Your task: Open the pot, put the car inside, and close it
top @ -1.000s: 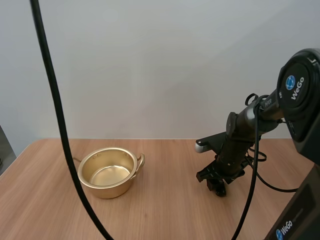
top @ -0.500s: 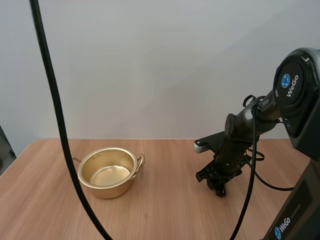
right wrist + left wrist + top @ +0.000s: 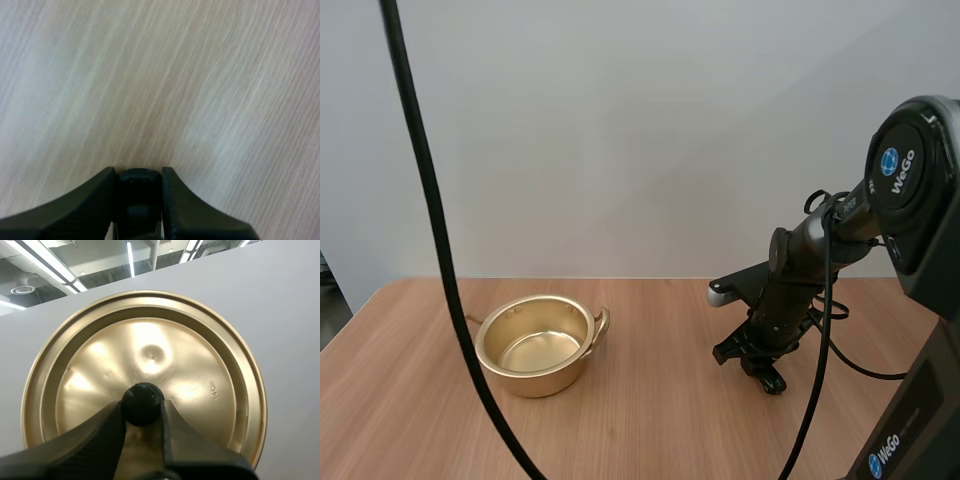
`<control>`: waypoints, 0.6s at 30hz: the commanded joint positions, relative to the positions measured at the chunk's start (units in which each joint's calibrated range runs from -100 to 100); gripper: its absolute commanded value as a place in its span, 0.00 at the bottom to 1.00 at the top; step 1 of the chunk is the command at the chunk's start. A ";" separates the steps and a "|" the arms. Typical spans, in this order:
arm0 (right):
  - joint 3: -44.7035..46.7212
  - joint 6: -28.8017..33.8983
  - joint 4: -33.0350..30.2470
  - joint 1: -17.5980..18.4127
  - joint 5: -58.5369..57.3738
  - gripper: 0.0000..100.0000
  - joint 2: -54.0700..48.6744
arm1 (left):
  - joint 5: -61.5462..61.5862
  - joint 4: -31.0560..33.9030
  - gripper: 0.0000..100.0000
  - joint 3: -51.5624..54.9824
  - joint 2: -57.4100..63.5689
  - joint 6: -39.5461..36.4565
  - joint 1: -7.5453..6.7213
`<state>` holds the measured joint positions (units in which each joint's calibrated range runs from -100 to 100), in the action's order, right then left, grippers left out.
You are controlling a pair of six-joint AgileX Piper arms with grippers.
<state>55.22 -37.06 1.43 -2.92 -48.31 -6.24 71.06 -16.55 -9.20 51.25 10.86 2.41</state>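
The gold pot (image 3: 542, 383) stands open and empty on the left part of the wooden table (image 3: 660, 420). Its gold lid (image 3: 200, 365) is off; my left gripper (image 3: 142, 409) pinches the lid's black knob (image 3: 142, 401). My right gripper (image 3: 763, 372), low over the table and well to the right of the pot, pinches the small black car (image 3: 138, 186) between its fingers. I cannot tell the car's heading or long axis.

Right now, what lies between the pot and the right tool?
Nothing: the high view shows bare table between the pot and the right tool.
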 commanded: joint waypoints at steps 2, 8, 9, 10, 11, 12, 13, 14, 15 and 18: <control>0.07 0.04 -0.03 0.02 -0.19 0.00 0.00 | -0.02 -0.08 0.00 -0.04 0.03 0.02 0.02; -0.07 -0.05 -0.99 0.02 0.78 0.00 0.00 | -0.20 -0.08 0.00 -0.04 0.03 0.02 0.02; -0.07 -0.05 -0.99 0.02 0.78 0.00 0.00 | -0.20 -0.08 0.00 -0.04 0.03 0.02 0.02; -0.19 -0.05 -0.99 0.02 0.78 0.00 -0.28 | -0.20 -0.08 0.00 -0.04 0.03 0.02 0.02; -0.19 -0.05 -0.99 0.02 1.25 0.00 -0.69 | -0.20 -0.08 0.00 -0.04 0.03 0.02 0.02; -0.19 -0.05 -0.99 0.02 1.68 0.00 -1.28 | -0.20 -0.08 0.00 -0.04 0.03 0.02 0.02; -0.31 -0.05 -0.99 0.02 2.35 0.00 -2.10 | -0.20 -0.08 0.00 -0.04 0.03 0.02 0.02; -0.31 -0.05 -0.99 0.02 2.84 0.00 -3.05 | -0.20 -0.08 0.00 -0.04 0.03 0.02 0.02; -0.31 -0.05 -0.99 0.02 3.65 0.00 -3.91 | -0.20 -0.08 0.00 -0.04 0.03 0.02 0.02; -0.31 -0.05 -0.77 0.02 5.32 0.00 -7.45 | -0.20 -0.08 0.00 -0.04 -0.12 0.02 0.02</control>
<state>55.08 -37.16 0.41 -2.92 -43.57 -11.79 70.82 -16.55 -9.20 51.25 10.86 2.41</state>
